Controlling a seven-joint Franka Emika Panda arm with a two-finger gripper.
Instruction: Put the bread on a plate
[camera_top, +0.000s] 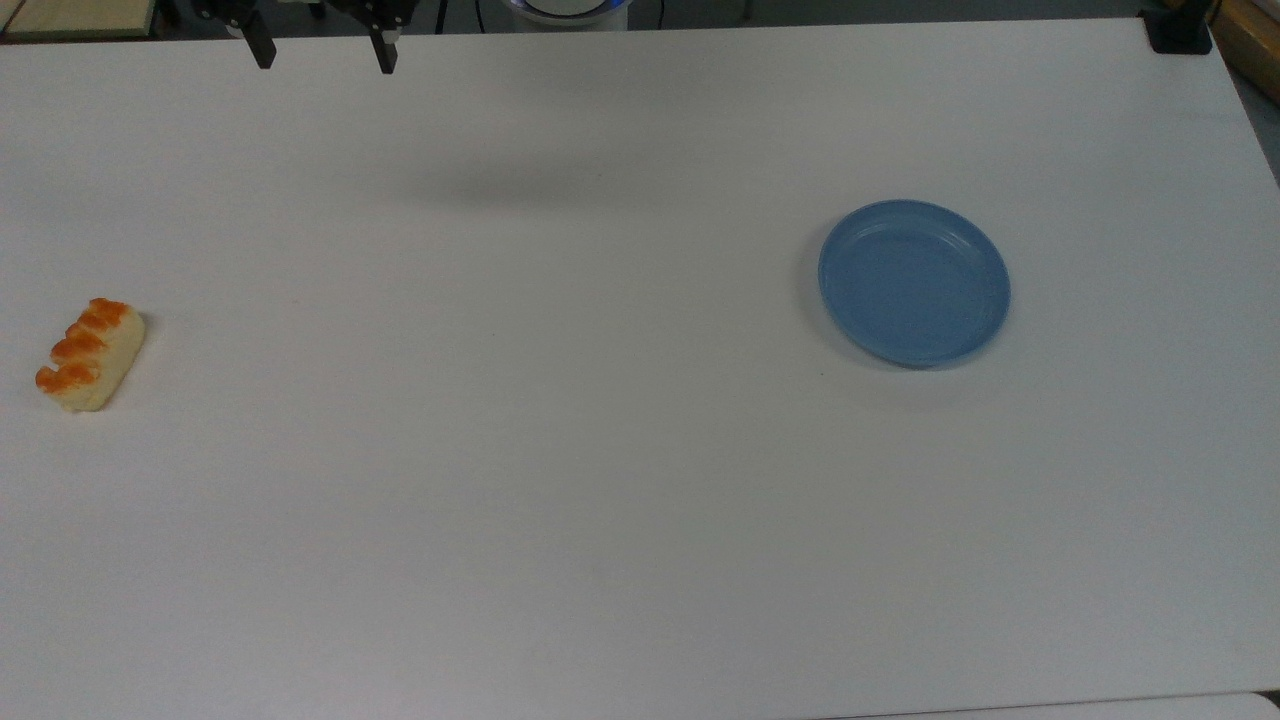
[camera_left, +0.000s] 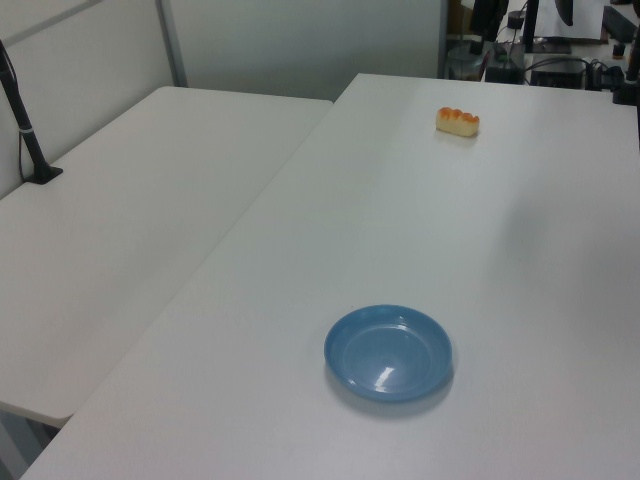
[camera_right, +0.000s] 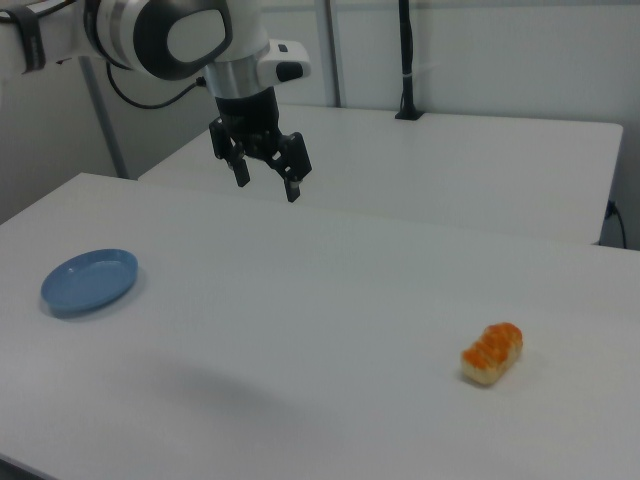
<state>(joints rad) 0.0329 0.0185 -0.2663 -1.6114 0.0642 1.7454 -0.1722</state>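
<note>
Hovering arm (camera_right: 150, 35), spread jaws downward, empty.

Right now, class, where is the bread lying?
The bread lies on the white table near the top view's left edge, far from the blue plate on the top view's right.

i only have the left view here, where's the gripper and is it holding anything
Observer: The gripper hangs above the table, open and empty, in the right view.
Operator: is it over the bread
Observer: No. In the top view the bread lies by the top view's left edge, and the gripper sits at the table's top edge.
Operator: plate side or bread side
Observer: Bread side; the plate lies far toward the top view's right.
</note>
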